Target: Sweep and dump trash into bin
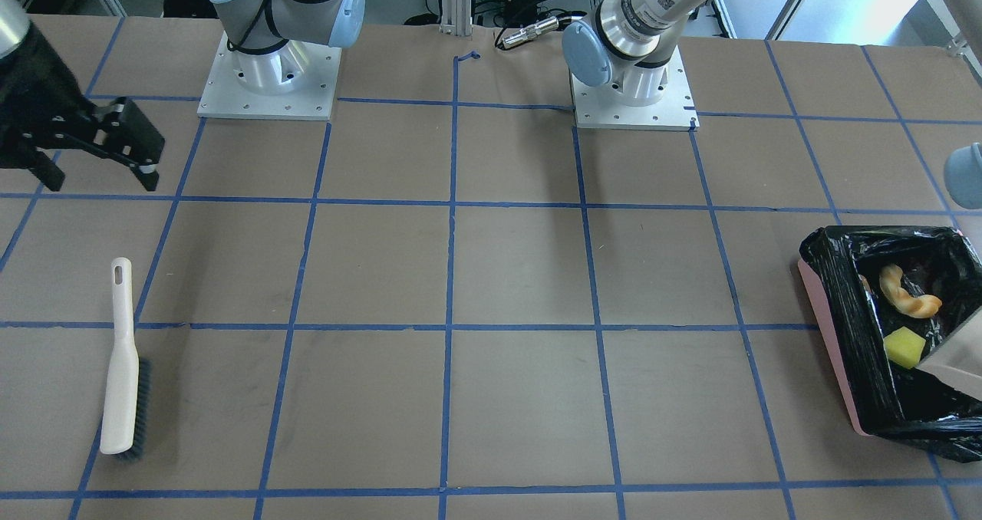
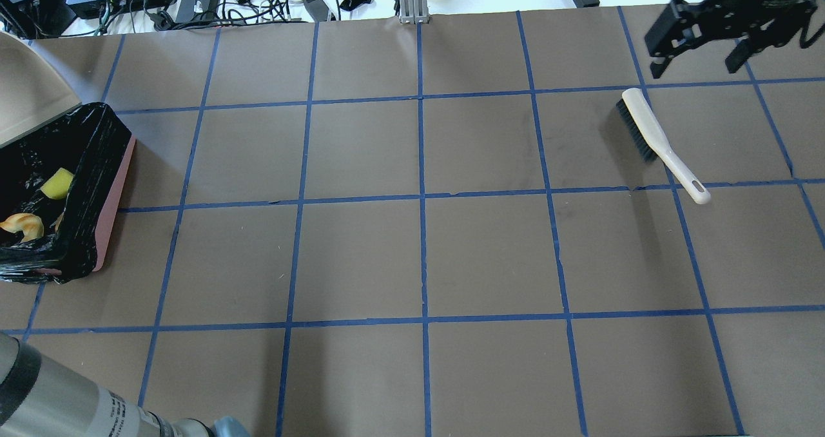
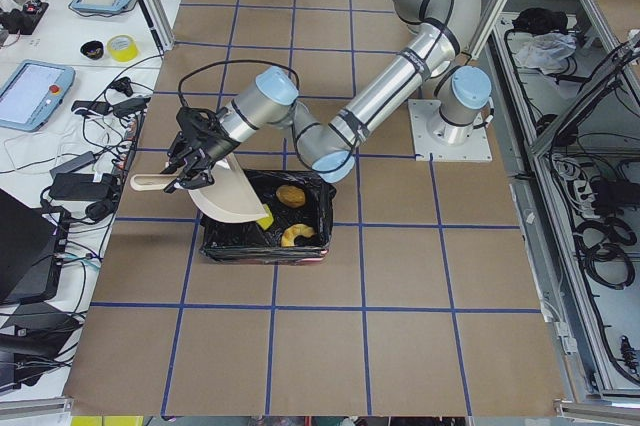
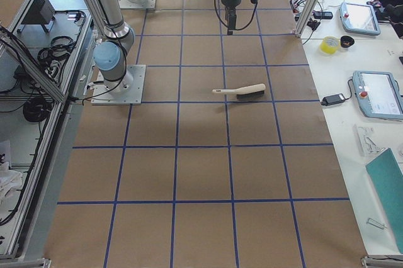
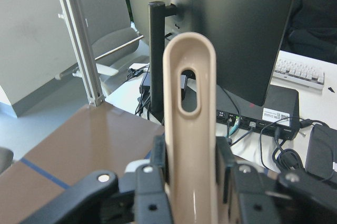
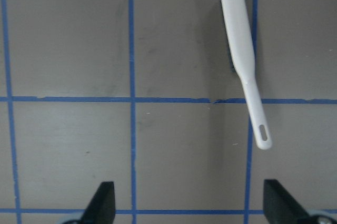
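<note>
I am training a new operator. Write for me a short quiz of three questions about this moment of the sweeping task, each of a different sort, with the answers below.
1. True or false: the brush lies on the table, and the right gripper is open and apart from it.
2. Short answer: where are the peel piece and the yellow sponge?
3. Choose one. The left gripper is shut on: A) the brush; B) the handle of the dustpan; C) nothing.

Key: 1 true. 2 inside the bin, on its black bag. 3 B.
</note>
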